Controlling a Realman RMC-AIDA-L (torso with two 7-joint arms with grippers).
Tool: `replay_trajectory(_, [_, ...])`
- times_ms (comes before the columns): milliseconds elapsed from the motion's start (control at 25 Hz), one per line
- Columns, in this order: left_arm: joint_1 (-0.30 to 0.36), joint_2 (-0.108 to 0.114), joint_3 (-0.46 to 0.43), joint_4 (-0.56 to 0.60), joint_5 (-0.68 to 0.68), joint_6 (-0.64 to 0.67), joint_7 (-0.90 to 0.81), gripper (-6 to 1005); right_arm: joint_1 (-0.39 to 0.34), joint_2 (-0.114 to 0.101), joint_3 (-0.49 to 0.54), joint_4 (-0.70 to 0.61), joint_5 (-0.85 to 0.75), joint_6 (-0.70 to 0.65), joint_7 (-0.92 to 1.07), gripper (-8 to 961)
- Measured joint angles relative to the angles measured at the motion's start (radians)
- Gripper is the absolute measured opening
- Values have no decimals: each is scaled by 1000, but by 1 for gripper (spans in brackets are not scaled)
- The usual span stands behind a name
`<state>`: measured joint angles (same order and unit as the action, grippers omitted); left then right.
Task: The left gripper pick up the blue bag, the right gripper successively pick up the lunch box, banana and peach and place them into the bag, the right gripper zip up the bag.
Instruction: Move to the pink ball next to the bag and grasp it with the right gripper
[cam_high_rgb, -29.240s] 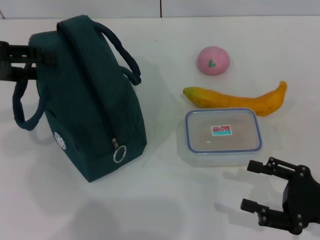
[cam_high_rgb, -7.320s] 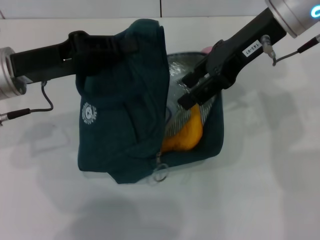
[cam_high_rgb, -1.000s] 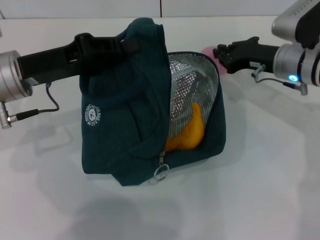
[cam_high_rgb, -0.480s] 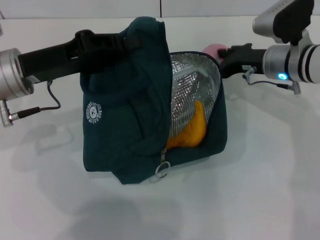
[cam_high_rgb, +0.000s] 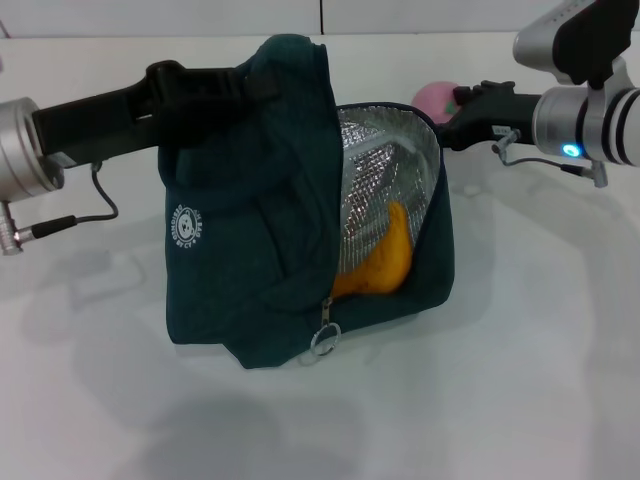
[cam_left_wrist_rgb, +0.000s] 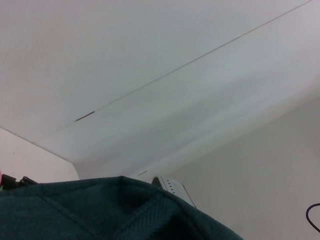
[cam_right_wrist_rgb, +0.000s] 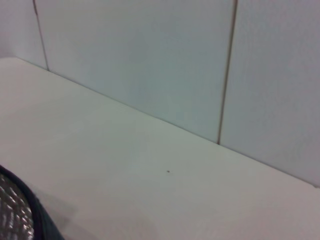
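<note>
On the white table (cam_high_rgb: 540, 330) your dark teal fabric blue bag (cam_high_rgb: 250, 230) gapes open, the yellow-orange banana (cam_high_rgb: 385, 262) inside against foil. Your left gripper (cam_high_rgb: 215, 90) clamps its top. Your right gripper (cam_high_rgb: 462, 112) is beside the small pink peach (cam_high_rgb: 435, 100); its fingers are open.

One bag (cam_high_rgb: 250, 220), banana (cam_high_rgb: 385, 262), peach (cam_high_rgb: 437, 100).

dark teal blue bag (cam_high_rgb: 250, 230) with silver lining, yellow-orange banana (cam_high_rgb: 378, 262), pink peach (cam_high_rgb: 436, 100)
</note>
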<state>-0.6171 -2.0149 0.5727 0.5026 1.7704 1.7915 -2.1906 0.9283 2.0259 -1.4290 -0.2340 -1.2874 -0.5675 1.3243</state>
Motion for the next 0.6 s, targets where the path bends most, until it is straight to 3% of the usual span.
replay_trajectory(80, [-1,0,0,0,0,0,0,48,-1,1,-3,1,-1,11,0,859])
replay_trajectory(320, [0,-3,1,-1,-1,0,0,48,-1,2,-12,4,-2,27,1,886])
replay_trajectory(600, [5,-4,1,-1,-1,0,2,48,-1,2,-14,6,1,57,1,819])
